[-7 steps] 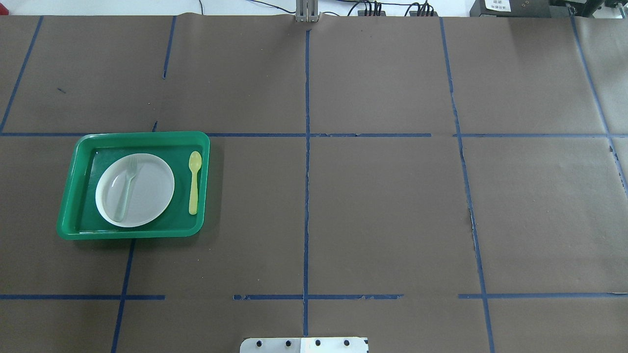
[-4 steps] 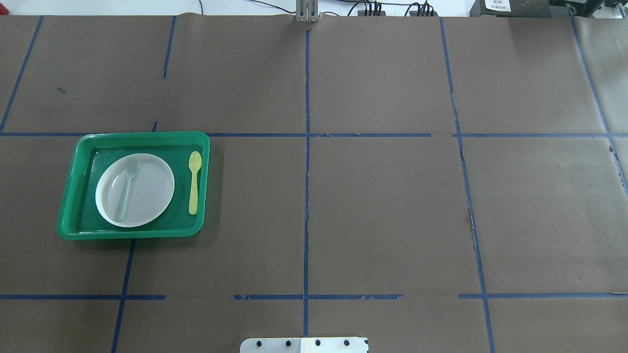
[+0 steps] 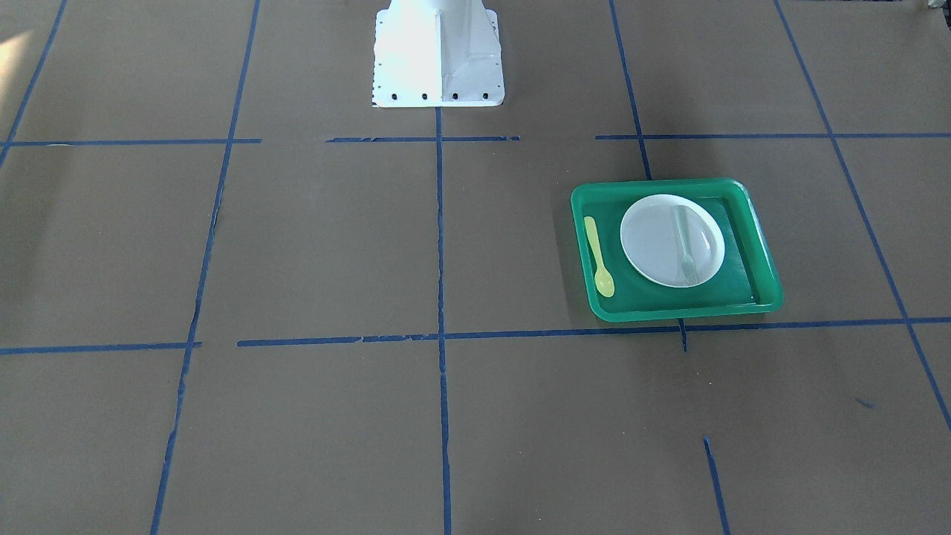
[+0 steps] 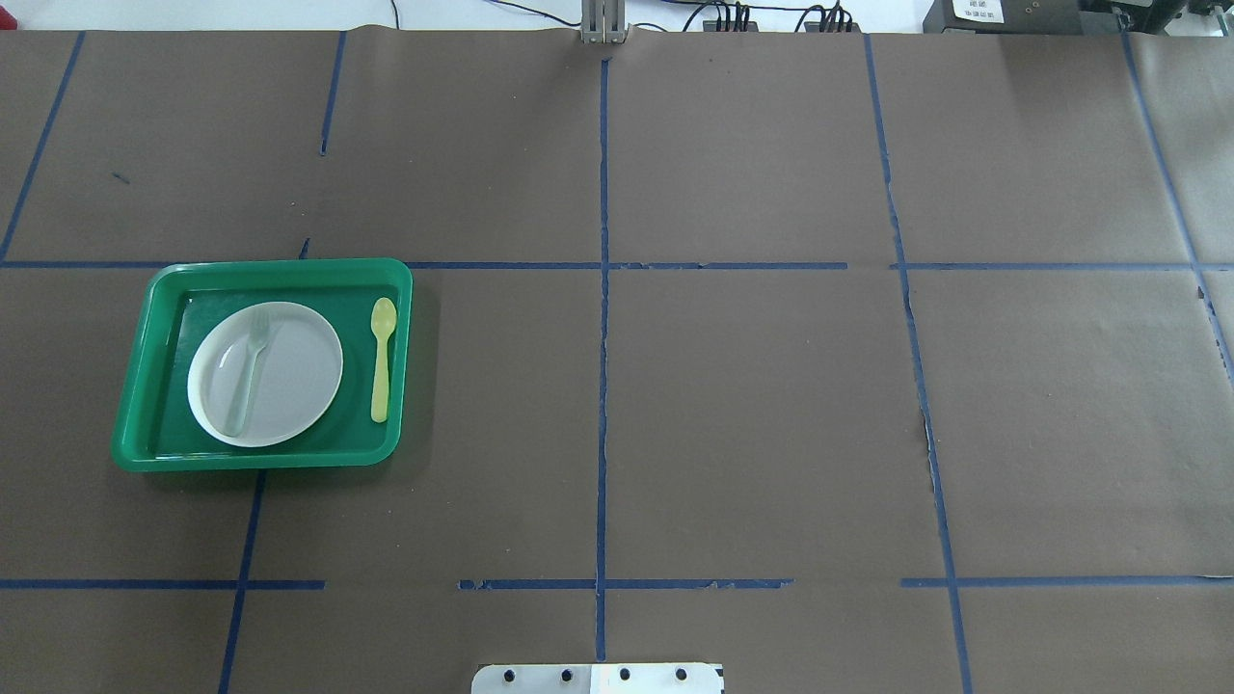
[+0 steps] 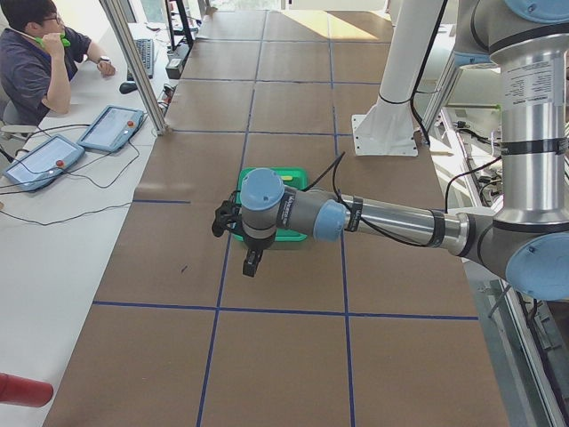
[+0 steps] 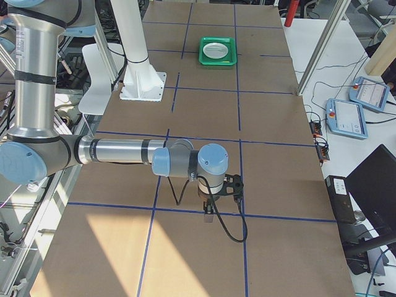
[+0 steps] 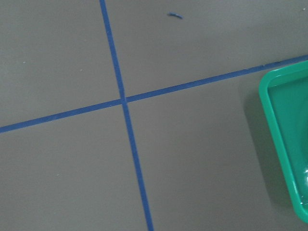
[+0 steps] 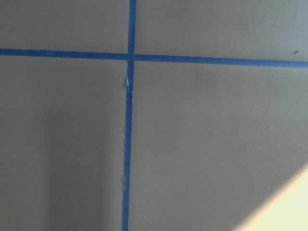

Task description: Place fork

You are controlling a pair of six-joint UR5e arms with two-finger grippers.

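The pale translucent fork (image 4: 248, 371) lies on the white plate (image 4: 294, 381) inside the green tray (image 4: 260, 457), tines toward the far side. It also shows in the front-facing view (image 3: 685, 249) on the plate (image 3: 654, 245) in the tray (image 3: 676, 313). No gripper shows in the overhead or front views. In the exterior left view my left gripper (image 5: 224, 217) hangs above the table beside the tray (image 5: 277, 173). In the exterior right view my right gripper (image 6: 232, 185) hangs far from the tray (image 6: 218, 60). I cannot tell whether either is open or shut.
A yellow spoon (image 4: 382, 361) lies in the tray to the right of the plate. The tray's corner (image 7: 284, 120) shows in the left wrist view. Blue tape lines cross the brown table cover. The robot base plate (image 4: 598, 678) is at the near edge. An operator (image 5: 40, 53) sits at the side.
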